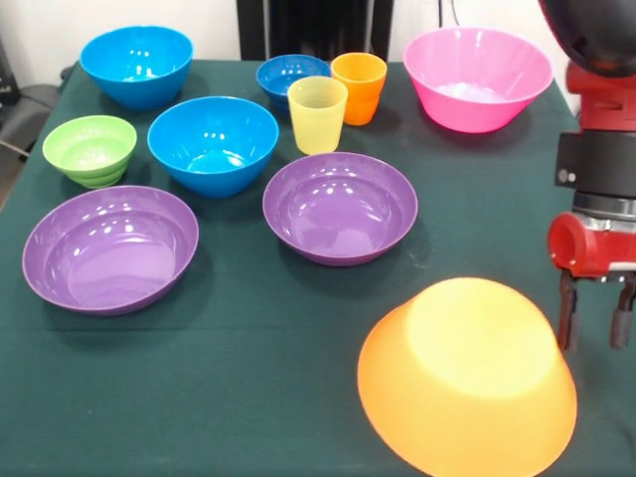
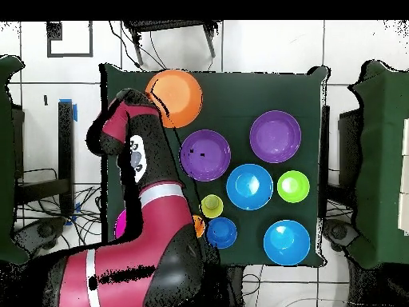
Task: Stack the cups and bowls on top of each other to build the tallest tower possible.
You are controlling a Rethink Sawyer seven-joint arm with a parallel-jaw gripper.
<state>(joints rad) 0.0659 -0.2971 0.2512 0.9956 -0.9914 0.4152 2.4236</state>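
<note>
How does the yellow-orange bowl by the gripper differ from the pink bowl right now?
The yellow-orange bowl lies upside down, its base up; the pink bowl sits upright, its hollow showing. The yellow-orange bowl is at the camera-side edge of the table in the front view, next to the gripper; the pink bowl stands at the opposite end, beside the orange cup. Both are large, glossy, and have nothing stacked on them.
</note>
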